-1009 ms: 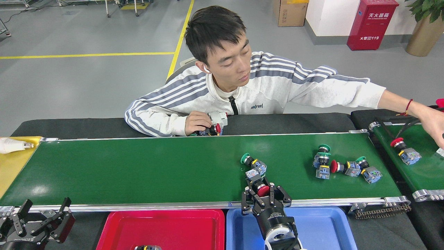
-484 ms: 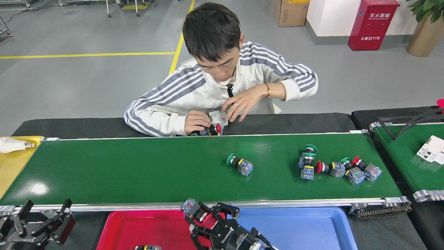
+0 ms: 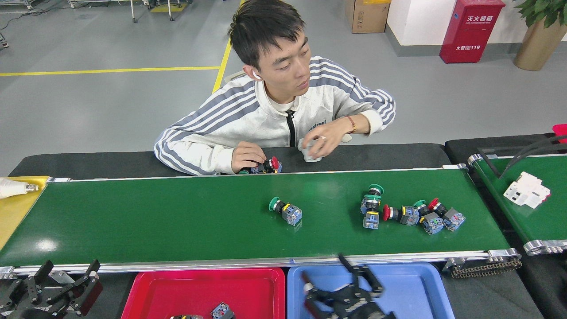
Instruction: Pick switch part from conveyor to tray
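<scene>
The conveyor (image 3: 177,221) is a long dark-green belt with silver rails across the middle. A lone switch part (image 3: 285,211) with a green cap lies near its centre. Several more switch parts (image 3: 409,213), green and red capped, cluster to the right. The red tray (image 3: 203,288) at the bottom holds a switch part (image 3: 222,311) near its front edge. The blue tray (image 3: 407,288) sits beside it. My right gripper (image 3: 339,283) hovers open over the blue tray with nothing between its fingers. My left gripper (image 3: 66,281) stands open at the bottom left, below the belt rail.
A person in a striped white jacket sits behind the belt, one hand (image 3: 248,156) holding a red-capped switch, the other hand (image 3: 321,141) a white part. A second green belt (image 3: 531,212) at right carries a white block (image 3: 527,189). A yellow surface (image 3: 13,212) lies at the left.
My right gripper carried a red-capped switch part from the belt to the red tray, let it go there, and moved right over the blue tray. The belt's parts drifted left.
</scene>
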